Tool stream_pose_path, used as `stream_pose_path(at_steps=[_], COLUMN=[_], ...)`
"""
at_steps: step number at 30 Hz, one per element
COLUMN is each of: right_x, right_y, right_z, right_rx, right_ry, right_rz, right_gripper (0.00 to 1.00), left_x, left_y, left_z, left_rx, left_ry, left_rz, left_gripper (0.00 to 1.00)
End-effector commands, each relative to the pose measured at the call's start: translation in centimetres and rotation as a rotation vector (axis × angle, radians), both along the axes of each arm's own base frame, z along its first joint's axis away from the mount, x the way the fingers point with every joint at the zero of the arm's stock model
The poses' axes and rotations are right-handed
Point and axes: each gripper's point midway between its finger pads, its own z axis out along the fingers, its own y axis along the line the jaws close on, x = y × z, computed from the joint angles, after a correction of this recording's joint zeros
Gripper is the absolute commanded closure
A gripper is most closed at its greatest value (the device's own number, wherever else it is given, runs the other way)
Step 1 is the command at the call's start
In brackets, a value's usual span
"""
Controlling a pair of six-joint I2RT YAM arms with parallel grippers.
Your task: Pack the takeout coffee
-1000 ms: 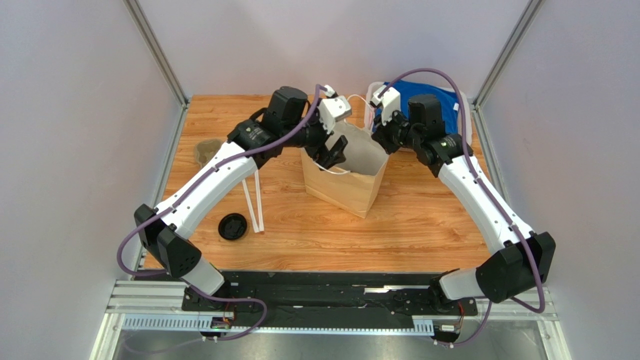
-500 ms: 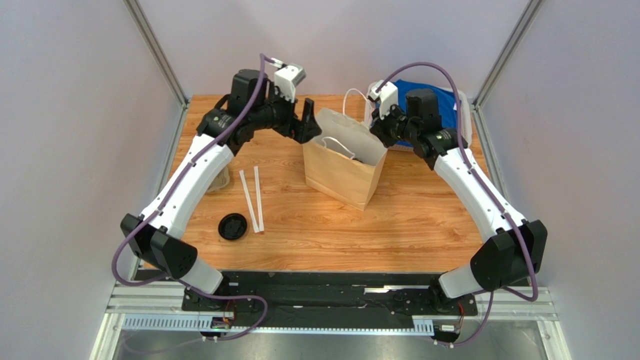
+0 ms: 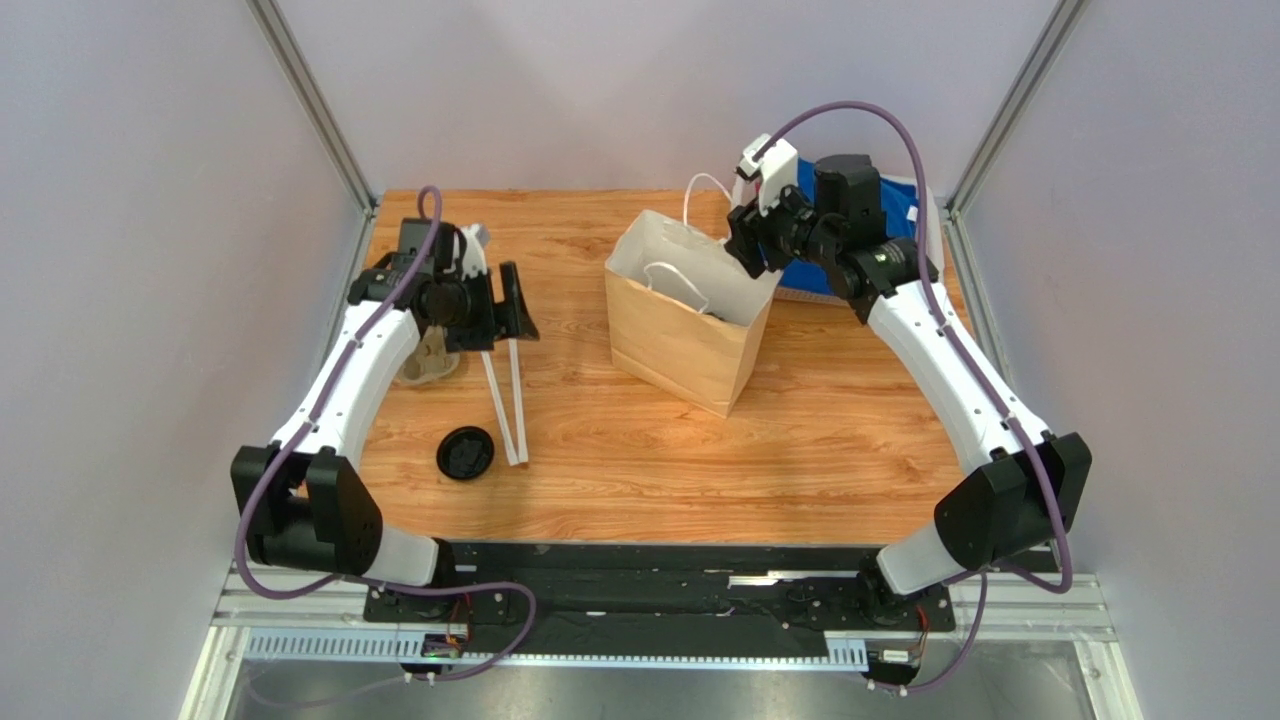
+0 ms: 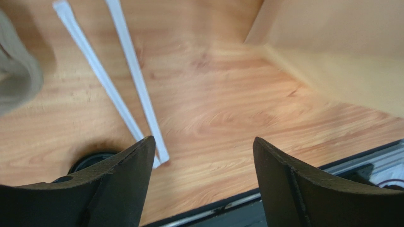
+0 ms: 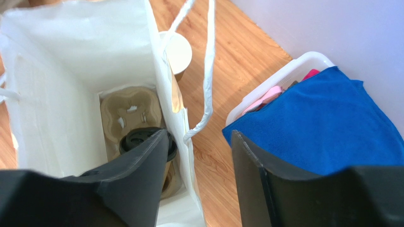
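While the coffee (image 5: 142,138) sits in the bag (image 5: 71,75), free the rim gently

Since the lidded cup stands in a cardboard carrier (image 5: 128,111) on the bag's floor, low and left of centre in the right wrist view, the packing looks all but done. The step in hand seems to be letting go of the bag without upsetting it.

At the rim, the right gripper (image 5: 198,135) straddles the bag's right wall. One finger is inside, overlapping the lid in that view, and the other is outside. Its jaws stand apart with a clear gap and do not seem to pinch the paper. The white handle (image 5: 207,71) loops just beside the outer finger.

A slow, straight lift up and toward the right of the frame should keep either finger from dragging the wall or hooking the handle. A snag could tip the bag and the cup.

At the upper left of the top view, the left gripper (image 4: 203,140) moves with jaws wide and empty. It is over the straws (image 4: 138,80) and loose lid (image 4: 90,163), near another cardboard carrier. It is well apart from the bag and is moving down toward the straws.
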Motion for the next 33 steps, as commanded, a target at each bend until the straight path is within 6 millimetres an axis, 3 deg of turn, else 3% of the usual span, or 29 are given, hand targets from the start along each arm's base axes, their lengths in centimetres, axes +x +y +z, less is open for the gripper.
stream_pose_path(at_steps=[1,5,7,9,11,17,20,27,33], right_x=[0.2,-0.8,-1.6,-2.2,-3.3,-6.2,-7.6,-10.2,-10.7], right_y=[-0.3,-0.6,-0.8,-1.0,-1.3,-3.0,-3.9,-5.5,-6.4], right_z=[5.8,8.2,9.2,10.4,11.6,13.8,14.1,13.0,11.8], right_rx=[0.051,0.075,0.085,0.100,0.107,0.116,0.127,0.123,0.107], right_ry=[-0.123,-0.149,-0.154,-0.165,-0.174,-0.195,-0.190,-0.154,-0.123], right_rz=[-0.015,-0.020,-0.023,-0.025,-0.022,-0.067,-0.103,-0.153,-0.193], right_gripper=[0.34,0.17,0.07,0.04,0.03,0.00,0.00,0.00,0.00], left_x=[-3.0,-3.2,-3.4,-2.7,-2.0,0.6,1.3,3.0,3.2], left_y=[0.7,1.6,2.0,2.2,2.4,2.2,2.4,2.9,3.2], left_z=[-3.2,-5.8,-7.1,-7.9,-8.5,-10.1,-12.0,-14.1,-16.0], left_rx=[0.005,0.045,0.067,0.079,0.094,0.109,0.132,0.187,0.283], left_ry=[0.096,0.100,0.124,0.120,0.109,0.113,0.163,0.188,0.206], left_rz=[0.059,0.100,0.117,0.124,0.124,0.112,0.115,0.120,0.100], left_gripper=[0.20,0.32,0.42,0.52,0.56,0.58,0.58,0.59,0.60])
